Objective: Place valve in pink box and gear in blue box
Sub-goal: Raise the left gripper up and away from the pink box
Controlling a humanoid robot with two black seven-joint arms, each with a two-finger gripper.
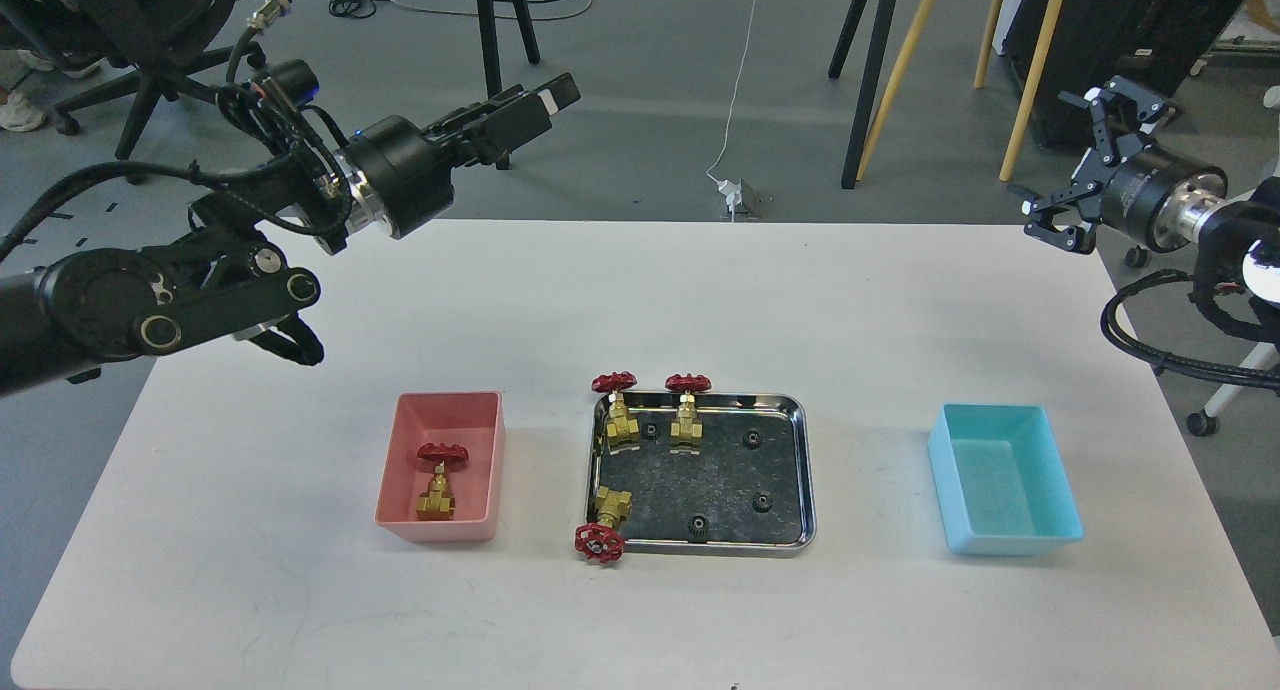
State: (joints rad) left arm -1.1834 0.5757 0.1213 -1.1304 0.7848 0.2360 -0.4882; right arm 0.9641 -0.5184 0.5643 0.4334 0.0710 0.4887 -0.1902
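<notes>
One valve (pixel 437 480), brass with a red handwheel, lies inside the pink box (pixel 450 398) left of centre. Three more valves (pixel 615 410) rest at the left side of the steel tray (pixel 806 470), and several small black gears (pixel 750 437) are scattered on the tray floor. The blue box (pixel 1005 480) at the right holds nothing. My left gripper (pixel 540 105) hangs high above the table's far edge, seen side-on, with nothing visible in it. Far right, off the table corner, my right gripper (pixel 1068 165) is open and holds nothing.
The steel tray stands between the two boxes in the middle of the white table (pixel 250 590). Beyond the far edge are stool legs (pixel 490 70), a black office chair (pixel 150 30) and a cable on the grey floor.
</notes>
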